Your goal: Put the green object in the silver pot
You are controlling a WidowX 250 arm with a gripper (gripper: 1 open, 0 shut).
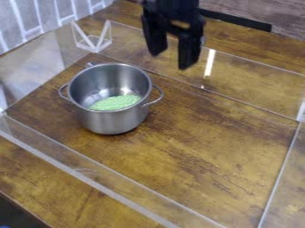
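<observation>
My pincer (pixel 173 52) hangs above the wooden worktop (pixel 202 151), jaws spread wide and holding nothing, up and to the right of the silver pot (pixel 110 98) and apart from it. The green object (pixel 114 103) lies flat on the floor of the pot, so by my reading the job is done. The risk from here is mine to cause: if I swing low toward the pot, a finger could clip the rolled rim or a loop handle and shove or tip the pot, spilling the piece back out. The clear barrier (pixel 71 174) edging the worktop is another thing I could strike, as its edges are hard to follow against the wood. My arm above the pincer is cut off at the top of the view. The pot's near wall hides part of its floor, and glare streaks the worktop beside me.
</observation>
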